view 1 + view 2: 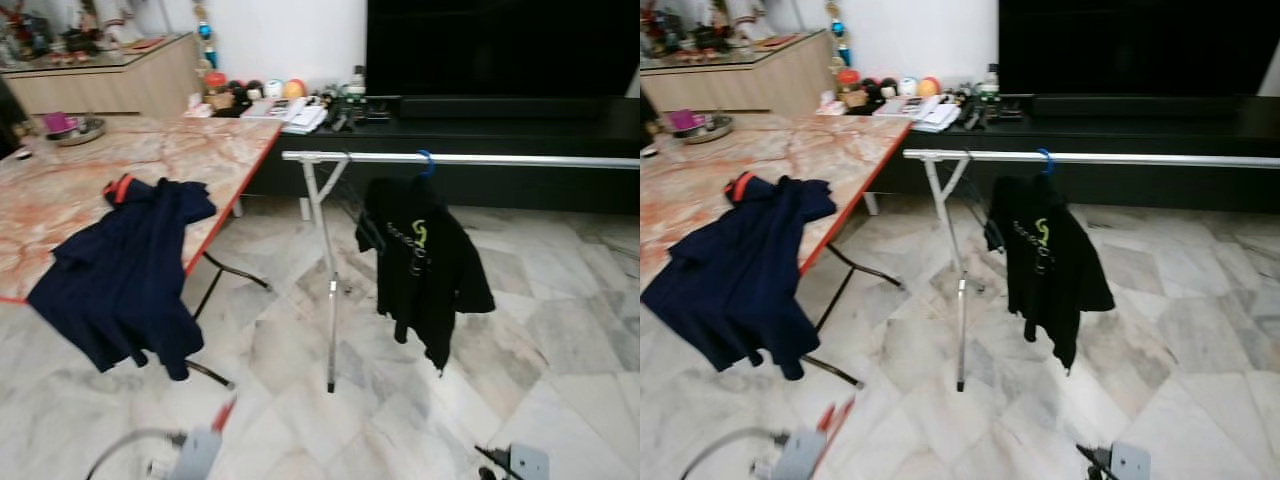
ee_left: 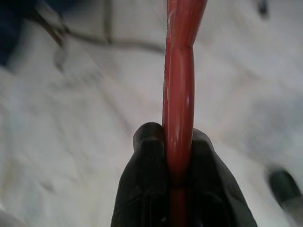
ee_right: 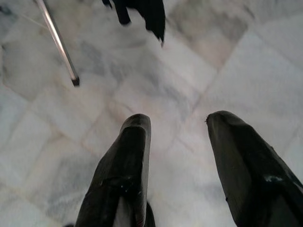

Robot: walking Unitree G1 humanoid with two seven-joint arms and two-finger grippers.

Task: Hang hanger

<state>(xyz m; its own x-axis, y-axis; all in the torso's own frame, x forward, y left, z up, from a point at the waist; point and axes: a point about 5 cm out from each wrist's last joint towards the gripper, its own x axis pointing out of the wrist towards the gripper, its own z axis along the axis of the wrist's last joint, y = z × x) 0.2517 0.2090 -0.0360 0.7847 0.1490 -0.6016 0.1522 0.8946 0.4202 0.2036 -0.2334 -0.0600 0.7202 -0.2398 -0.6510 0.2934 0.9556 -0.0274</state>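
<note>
Left pincer (image 2: 173,156) low over marble floor (image 1: 300,340), fingers pressed together on red hanger (image 2: 179,90); hanger's bar runs lengthwise straight out from fingertips, away from wrist. In the head view the red tip (image 1: 224,412) angles up and right, toward the rail. Right pincer (image 3: 177,142) low near the floor, fingers spread, holding nothing. Black shirt (image 1: 420,260) hangs on silver rail (image 1: 480,159); navy shirt (image 1: 125,270) drapes over desk edge.

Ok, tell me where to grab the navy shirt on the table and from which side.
Take the navy shirt at its red-trimmed collar, which lies flat on the marble table. Come from above with the open right gripper; the left gripper holds the red hanger.
</note>
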